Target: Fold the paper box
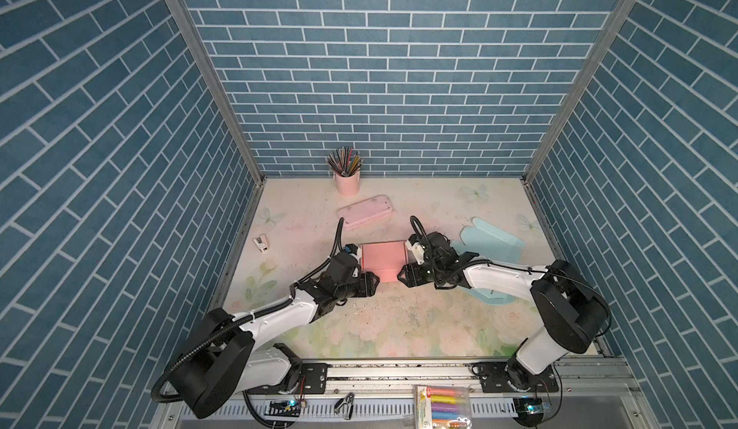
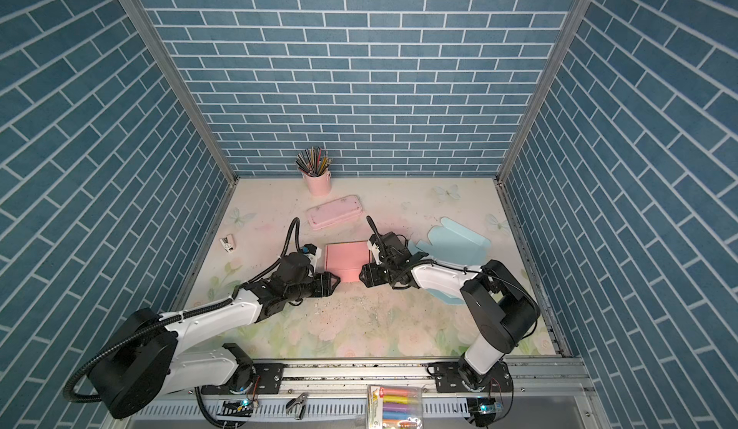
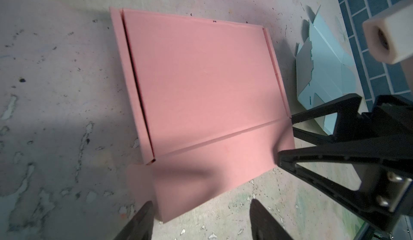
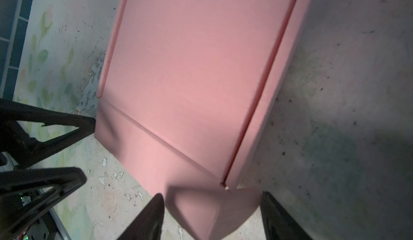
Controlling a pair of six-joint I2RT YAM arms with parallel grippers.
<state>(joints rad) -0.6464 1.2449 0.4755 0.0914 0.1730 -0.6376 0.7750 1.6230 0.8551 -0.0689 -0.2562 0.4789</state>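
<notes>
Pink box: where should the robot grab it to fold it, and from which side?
Grab the front flap, best at its end tab. It is the only part sticking out from the pink box with free edges. The rest lies flat on the table. Come in low from the near side, where the open right gripper straddles that tab.

Pink box flap (image 4: 212, 214) blurred, blue sheet (image 1: 495, 243) partly under right arm (image 1: 499, 279)

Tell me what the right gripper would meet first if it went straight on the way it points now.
Probably the pink box: its small front flap lies right between the right gripper's open fingers. Depth is unclear.
</notes>
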